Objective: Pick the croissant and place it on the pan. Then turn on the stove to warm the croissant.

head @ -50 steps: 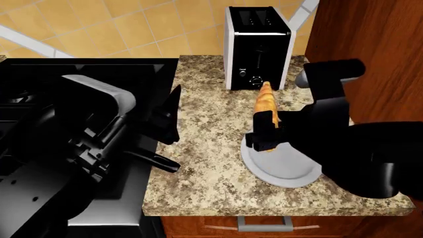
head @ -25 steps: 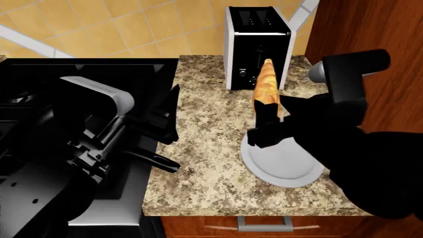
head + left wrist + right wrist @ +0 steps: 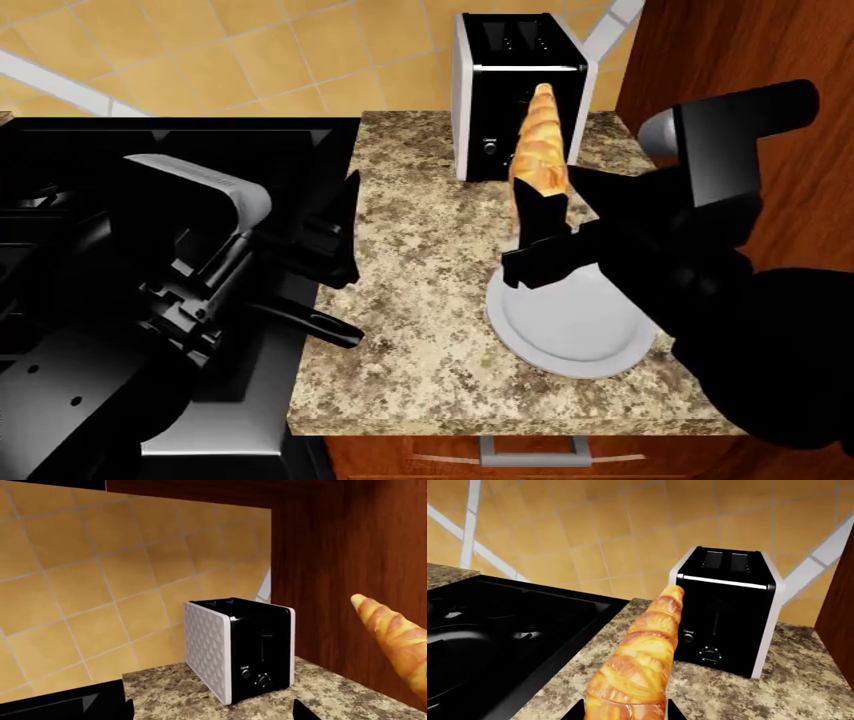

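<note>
The croissant point(image 3: 541, 140) stands nearly upright in the air in front of the toaster, above the pale grey plate point(image 3: 574, 325). My right gripper point(image 3: 541, 235) is shut on its lower end. In the right wrist view the croissant point(image 3: 640, 665) fills the gap between the two fingers of the right gripper point(image 3: 626, 714). The left wrist view shows the croissant point(image 3: 393, 640) at the picture's edge. My left gripper point(image 3: 344, 235) hangs open over the stove's point(image 3: 174, 150) counter-side edge, holding nothing. The pan's round body shows at the left of the right wrist view; my left arm hides much of it in the head view.
A black-and-white toaster point(image 3: 521, 95) stands at the back of the speckled counter point(image 3: 414, 340), close behind the croissant. A wooden cabinet wall point(image 3: 747, 60) borders the counter on the right. Tiled wall runs behind the stove point(image 3: 507, 630).
My right gripper has lifted the croissant higher off the plate and toward the toaster, and the right arm has risen with it. The left arm has barely moved.
</note>
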Controlling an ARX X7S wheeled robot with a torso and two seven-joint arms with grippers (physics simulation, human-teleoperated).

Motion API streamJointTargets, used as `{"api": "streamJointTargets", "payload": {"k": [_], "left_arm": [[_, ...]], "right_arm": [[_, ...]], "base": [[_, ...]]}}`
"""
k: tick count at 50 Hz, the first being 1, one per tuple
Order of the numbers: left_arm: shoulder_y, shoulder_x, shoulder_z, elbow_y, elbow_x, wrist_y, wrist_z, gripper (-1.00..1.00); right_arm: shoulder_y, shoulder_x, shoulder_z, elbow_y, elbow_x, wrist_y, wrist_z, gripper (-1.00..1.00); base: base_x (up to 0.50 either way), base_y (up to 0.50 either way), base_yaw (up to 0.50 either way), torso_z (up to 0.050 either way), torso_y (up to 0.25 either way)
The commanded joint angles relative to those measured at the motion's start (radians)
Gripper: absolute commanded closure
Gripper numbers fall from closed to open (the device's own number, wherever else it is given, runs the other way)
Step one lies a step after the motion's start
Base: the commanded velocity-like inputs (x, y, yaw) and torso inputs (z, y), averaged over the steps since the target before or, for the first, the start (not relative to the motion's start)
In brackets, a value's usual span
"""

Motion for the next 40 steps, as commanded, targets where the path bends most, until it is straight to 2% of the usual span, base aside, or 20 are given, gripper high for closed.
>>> {"api": "streamJointTargets", "payload": {"k": [1, 40], "left_arm": [[-0.005, -0.003, 0.003, 0.009, -0.008, -0.004, -0.005, -1.0], [-0.009, -0.006, 0.031, -0.028, 0.015, 0.036, 0.005, -1.0]], "right_arm": [[0.01, 0.002, 0.003, -0.008, -0.021, 0.002, -0.018, 1.0], [0.008, -0.011, -0.021, 0.028, -0.052, -0.009, -0.055, 1.0]], "base": [[0.0, 0.18, 0.0, 0.0, 0.0], [0.0, 0.49, 0.0, 0.0, 0.0]]}}
